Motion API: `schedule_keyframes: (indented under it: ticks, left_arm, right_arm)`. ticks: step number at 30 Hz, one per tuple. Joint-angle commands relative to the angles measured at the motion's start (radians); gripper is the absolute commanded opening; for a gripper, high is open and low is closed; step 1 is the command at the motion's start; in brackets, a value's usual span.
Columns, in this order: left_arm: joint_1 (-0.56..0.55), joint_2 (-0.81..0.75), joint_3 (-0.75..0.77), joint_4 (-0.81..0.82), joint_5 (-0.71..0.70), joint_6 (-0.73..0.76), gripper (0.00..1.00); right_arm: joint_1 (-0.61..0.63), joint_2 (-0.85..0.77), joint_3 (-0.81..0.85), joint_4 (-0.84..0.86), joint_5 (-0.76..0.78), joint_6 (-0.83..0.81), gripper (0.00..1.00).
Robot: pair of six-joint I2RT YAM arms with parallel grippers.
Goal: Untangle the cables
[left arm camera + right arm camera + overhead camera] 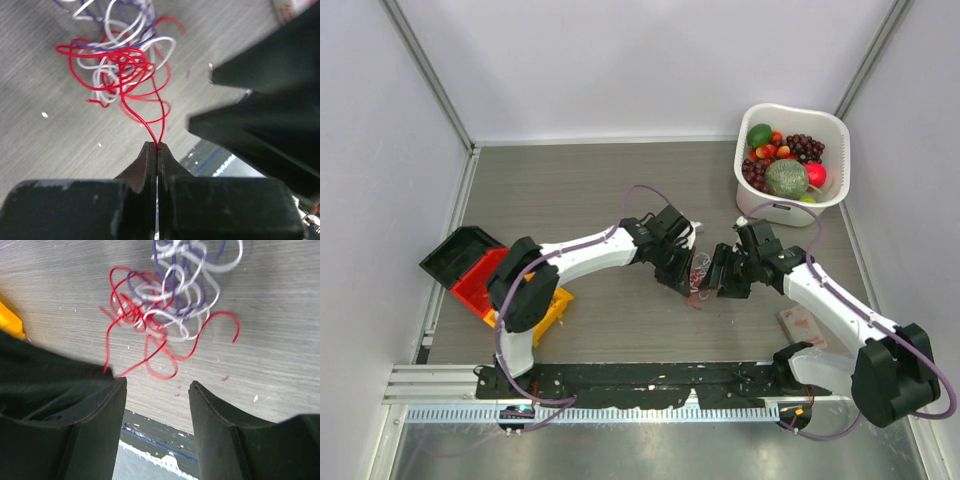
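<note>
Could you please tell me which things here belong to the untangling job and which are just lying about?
Job:
- cables, red, white and purple
- left fingers, shut on two red strands
- right fingers, open

Lying about:
- fruit basket
- black bin
- red bin
- packet

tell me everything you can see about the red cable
The red cable is a thin, glossy wire, plastic-coated by its look, coiled in several loose loops. It is tangled with the white and purple wires, and the heap seems to lie on the grey wood-grain table. Two strands run out of the heap into the left gripper, whose jaws are shut on them. A free end curls out at the side. The open right gripper does not touch it.
</note>
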Motion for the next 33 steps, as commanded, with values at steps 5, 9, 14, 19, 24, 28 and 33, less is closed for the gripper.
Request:
schedule_keyframes:
  ticks: [5,9,14,19,24,28,33]
  left_arm:
    - [-0.003,-0.174,-0.009,0.036,0.093,-0.018,0.00]
    - [-0.006,-0.182,0.087,0.005,0.159,0.019,0.00]
    - [-0.006,-0.282,0.192,0.022,0.196,-0.007,0.00]
    - [-0.005,-0.420,0.445,-0.016,0.099,0.015,0.00]
    - [-0.005,-0.469,0.740,-0.096,-0.054,0.020,0.00]
    - [-0.005,-0.444,0.944,-0.182,-0.088,0.013,0.00]
    - [-0.005,-0.474,0.966,-0.205,-0.183,-0.003,0.00]
  right_arm:
    - [0.035,0.193,0.052,0.216,-0.070,0.022,0.56]
    - [0.036,0.301,0.089,0.328,-0.103,0.046,0.55]
    - [0.024,0.391,0.110,0.306,-0.073,0.045,0.53]
    - [-0.028,0.373,0.063,0.275,-0.037,0.010,0.52]
    - [-0.053,0.365,0.050,0.263,-0.007,-0.004,0.52]
    - [-0.056,0.344,0.049,0.243,0.055,-0.019,0.53]
    - [-0.060,0.312,0.049,0.212,0.131,-0.038,0.53]
